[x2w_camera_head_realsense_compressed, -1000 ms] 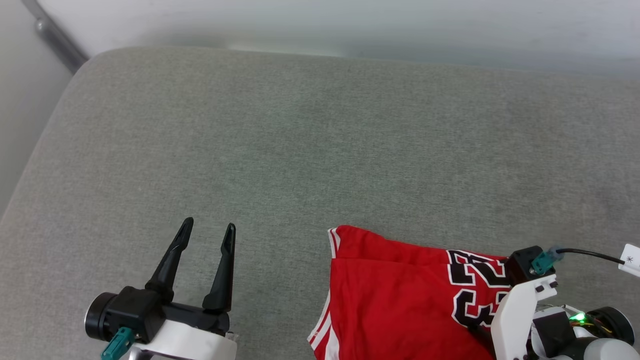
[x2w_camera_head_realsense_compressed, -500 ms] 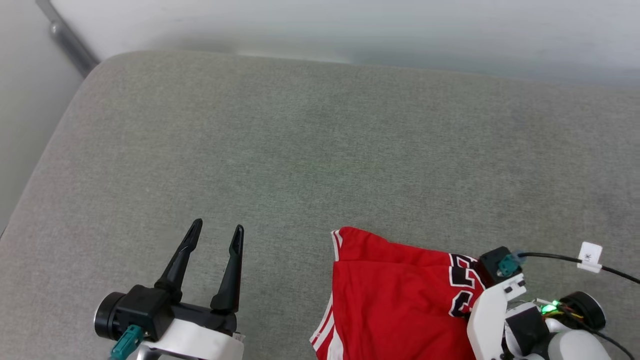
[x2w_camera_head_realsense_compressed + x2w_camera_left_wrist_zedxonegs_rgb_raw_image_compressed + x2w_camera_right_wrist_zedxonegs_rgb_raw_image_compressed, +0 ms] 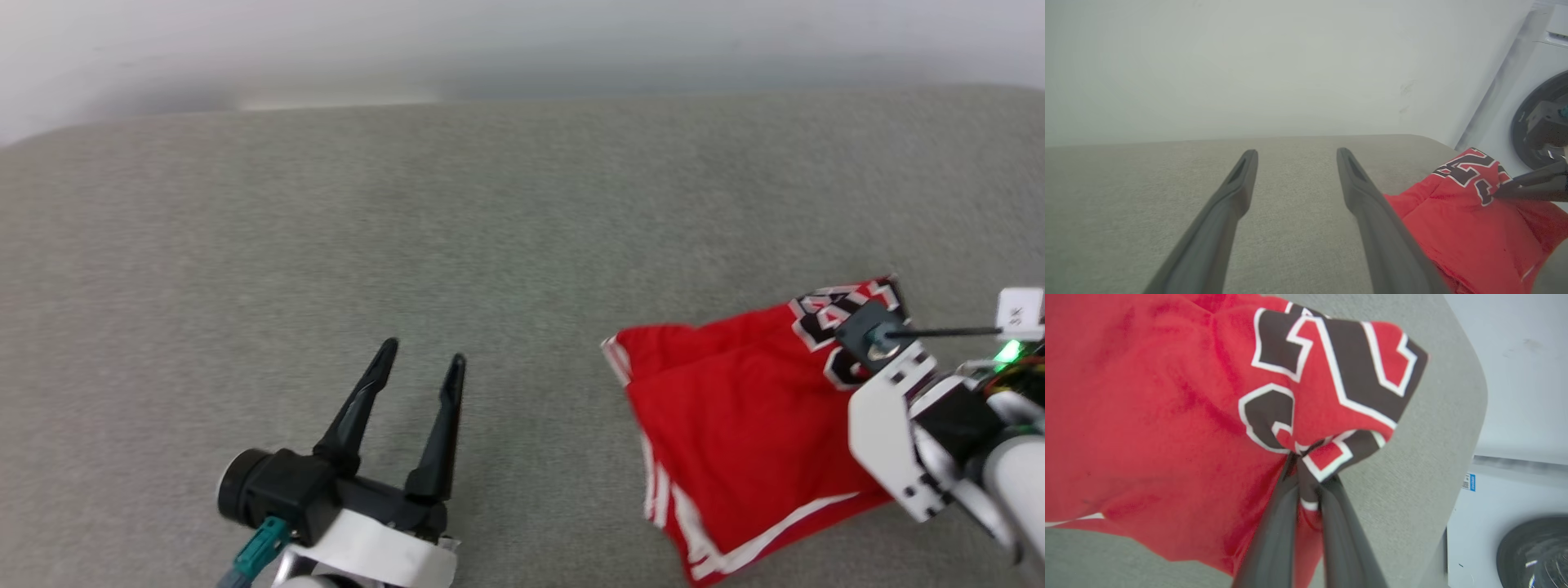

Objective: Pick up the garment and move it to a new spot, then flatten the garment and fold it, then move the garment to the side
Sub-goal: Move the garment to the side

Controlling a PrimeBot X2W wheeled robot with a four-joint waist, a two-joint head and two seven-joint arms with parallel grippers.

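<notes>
The garment (image 3: 735, 425), a red jersey with white striped trim and black white-outlined lettering, lies folded on the grey cushion (image 3: 490, 229) at the right. My right gripper (image 3: 1306, 467) is shut on its lettered edge, bunching the cloth (image 3: 1167, 416) into a peak. In the head view the right wrist (image 3: 890, 400) covers that corner and hides the fingers. The left wrist view shows the garment (image 3: 1461, 220) at the right with the right fingertips (image 3: 1502, 192) pinching it. My left gripper (image 3: 424, 353) hovers open over bare cushion, left of the garment, with nothing between its fingers (image 3: 1237, 192).
A pale wall (image 3: 1290, 61) rises behind the cushion. A white washing machine with a dark round door (image 3: 1543, 118) stands past the cushion's right end (image 3: 1470, 396). Bare grey cushion stretches left of and beyond the garment.
The head camera has swung, so the whole picture shifted. My right gripper has pulled the lettered edge up and back, turning the garment. The left gripper remains open.
</notes>
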